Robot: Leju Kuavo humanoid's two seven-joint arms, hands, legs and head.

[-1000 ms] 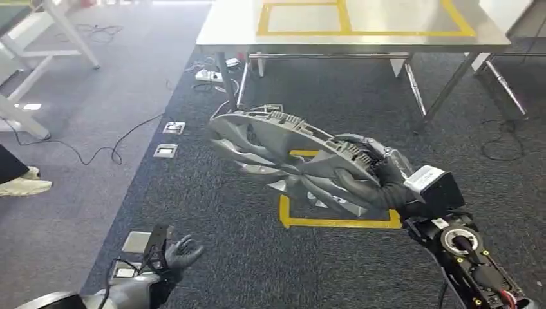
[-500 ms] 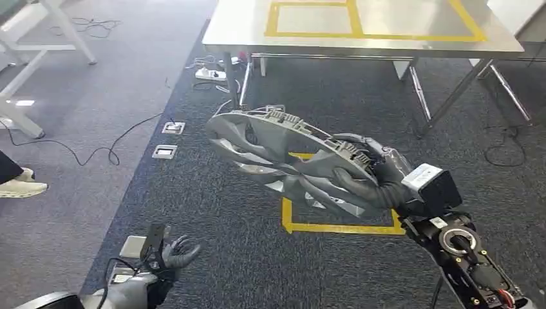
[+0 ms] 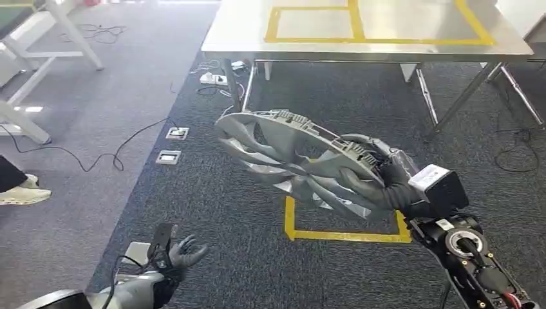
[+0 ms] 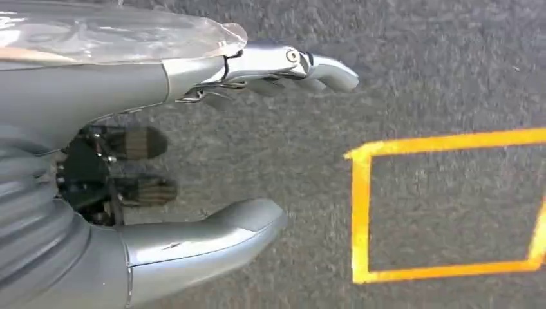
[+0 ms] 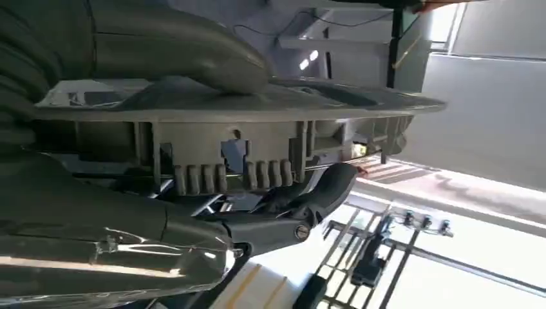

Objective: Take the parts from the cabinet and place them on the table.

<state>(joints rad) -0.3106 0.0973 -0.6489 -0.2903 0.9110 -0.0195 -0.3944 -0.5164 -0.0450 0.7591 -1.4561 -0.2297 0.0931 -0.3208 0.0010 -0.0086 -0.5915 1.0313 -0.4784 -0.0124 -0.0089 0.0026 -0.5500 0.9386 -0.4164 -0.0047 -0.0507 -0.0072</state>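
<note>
A large grey wheel-cover part [image 3: 293, 161] with curved spokes hangs tilted above the carpet, gripped at its rim by my right hand [image 3: 380, 180]. Up close in the right wrist view, the part's ribbed rim [image 5: 244, 135] lies clamped between the thumb and the fingers [image 5: 302, 206]. Ahead stands the steel table [image 3: 244, 32], its top marked with yellow tape rectangles [image 3: 309, 22]. My left hand [image 3: 177, 254] hangs low at the left, fingers apart and holding nothing; the left wrist view has it [image 4: 212, 148] over bare carpet.
A yellow tape square [image 3: 344, 225] is on the dark carpet under the part. Floor sockets [image 3: 169, 156] and cables [image 3: 96, 154] lie to the left. A person's shoe [image 3: 22, 190] is at the left edge. White table legs [image 3: 38, 58] stand far left.
The whole picture has shifted slightly as the camera moved; the table sits a little lower and nearer. My right hand still holds the part the same way, and the left hand hangs as before.
</note>
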